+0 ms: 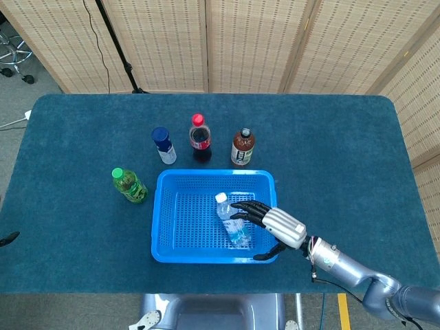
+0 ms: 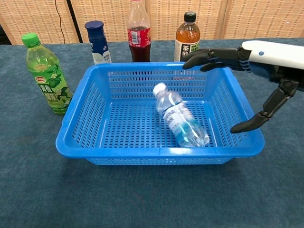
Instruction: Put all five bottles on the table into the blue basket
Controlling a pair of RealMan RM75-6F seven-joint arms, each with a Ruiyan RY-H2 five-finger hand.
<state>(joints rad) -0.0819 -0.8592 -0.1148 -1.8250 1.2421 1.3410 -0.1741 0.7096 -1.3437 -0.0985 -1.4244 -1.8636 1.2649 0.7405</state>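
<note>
Water bottle (image 2: 180, 119): lying on its side in blue basket (image 2: 76, 130), clear of the right hand (image 2: 266, 71), whose fingers (image 2: 209, 56) are spreading wide above, holding nothing.

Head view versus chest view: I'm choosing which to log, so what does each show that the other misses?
Only the head view shows the whole table and the right forearm. Only the chest view shows the bottle labels clearly. Both show the blue basket, the four standing bottles and the open right hand.
</note>
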